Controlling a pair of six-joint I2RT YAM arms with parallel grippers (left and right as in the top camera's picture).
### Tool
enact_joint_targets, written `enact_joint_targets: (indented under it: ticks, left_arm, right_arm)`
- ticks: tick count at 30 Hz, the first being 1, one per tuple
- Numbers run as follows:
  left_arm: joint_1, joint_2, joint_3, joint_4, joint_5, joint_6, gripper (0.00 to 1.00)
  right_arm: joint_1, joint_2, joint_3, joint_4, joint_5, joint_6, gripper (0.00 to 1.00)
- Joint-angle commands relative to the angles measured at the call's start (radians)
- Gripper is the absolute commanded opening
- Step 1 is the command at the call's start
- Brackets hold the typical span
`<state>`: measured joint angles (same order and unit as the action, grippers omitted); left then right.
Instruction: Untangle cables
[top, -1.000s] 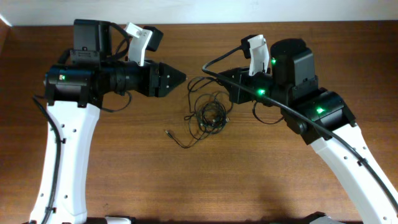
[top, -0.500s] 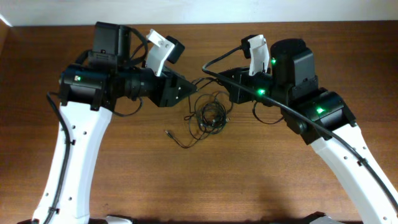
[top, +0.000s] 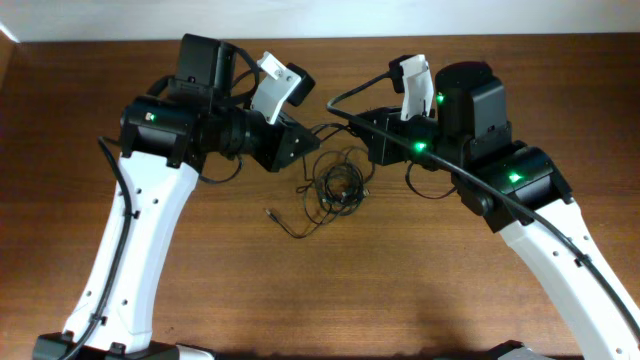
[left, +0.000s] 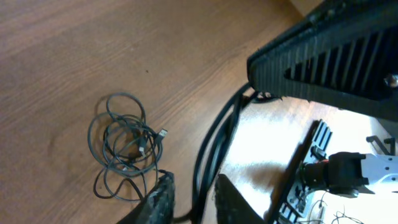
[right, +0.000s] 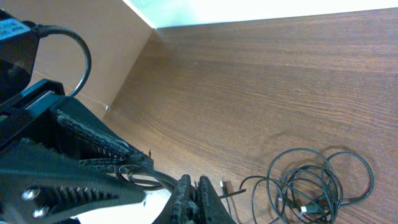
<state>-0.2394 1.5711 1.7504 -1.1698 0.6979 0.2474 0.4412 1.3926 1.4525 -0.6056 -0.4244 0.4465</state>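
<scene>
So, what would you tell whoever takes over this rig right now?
Right gripper: shut on a strand of the thin black cables.
Left gripper: narrowly open, with that strand between its fingers, not clamped.
Cables: the rest lie in a knotted bundle on the brown wooden table, just below both grippers.
Done: one strand picked up.
Left: clamp it, draw it out, separate the loops.

Robotics lab: two arms (top: 130, 260) at wooden table (top: 330, 290), white wall (top: 400, 15).
</scene>
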Motion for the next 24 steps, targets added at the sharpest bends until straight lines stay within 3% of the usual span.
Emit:
enact_joint_targets:
  ticks: [1, 8, 16, 24]
  left_arm:
    - [0.0, -0.006, 0.005, 0.011, 0.005, 0.016, 0.2]
    - [0.0, -0.017, 0.006, 0.015, 0.005, 0.016, 0.13]
    - [0.0, -0.066, 0.006, 0.032, 0.004, 0.016, 0.25]
    - [0.0, -0.066, 0.005, 0.03, -0.007, 0.016, 0.22]
  right_arm:
    - [-0.003, -0.001, 0.014, 0.004, -0.008, 0.006, 0.04]
    - [-0.003, -0.001, 0.014, 0.003, -0.009, 0.006, 0.04]
    - [-0.003, -0.001, 0.014, 0.003, -0.009, 0.006, 0.04]
    - [-0.003, -0.001, 0.014, -0.009, -0.009, 0.006, 0.04]
